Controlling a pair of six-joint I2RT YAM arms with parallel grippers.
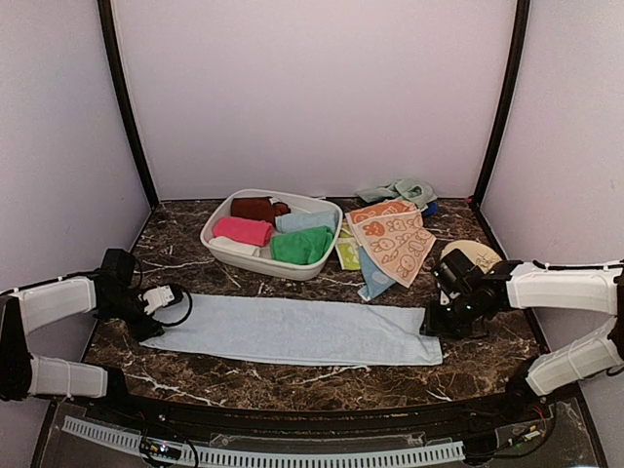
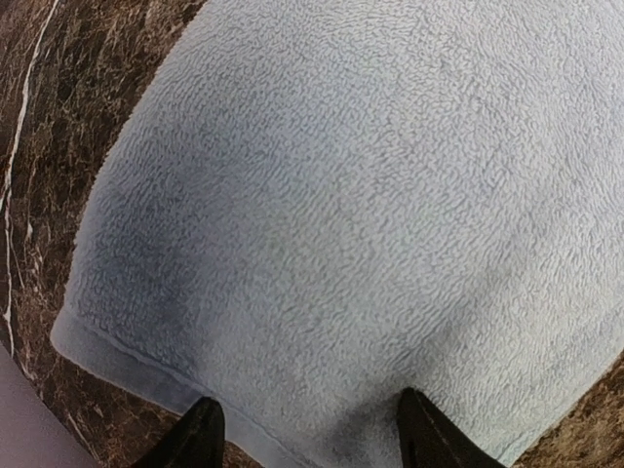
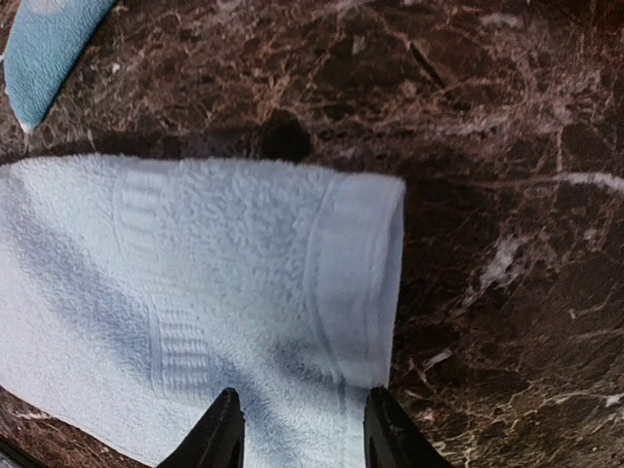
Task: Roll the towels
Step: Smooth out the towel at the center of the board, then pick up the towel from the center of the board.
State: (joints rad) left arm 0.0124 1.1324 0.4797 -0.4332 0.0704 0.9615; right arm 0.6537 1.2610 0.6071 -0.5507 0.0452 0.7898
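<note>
A long pale blue towel [image 1: 292,331] lies flat across the front of the marble table. My left gripper [image 1: 161,302] is at its left end; in the left wrist view the towel [image 2: 370,195] fills the frame, and the gripper [image 2: 310,439] stands open with its fingertips [image 2: 205,434] straddling the hem. My right gripper [image 1: 439,327] is at the right end. There the towel [image 3: 195,273] has its hem curled over, and the gripper [image 3: 302,429] stands open above it. Peach printed towels [image 1: 395,239] lie behind.
A white basin [image 1: 255,261] at the back holds rolled brown [image 1: 255,208], pink [image 1: 244,231], pale blue [image 1: 304,221] and green [image 1: 300,246] towels. A tan disc [image 1: 473,255] sits behind my right gripper. A mint cloth [image 1: 398,190] lies by the back wall. A blue cloth corner [image 3: 44,54] shows.
</note>
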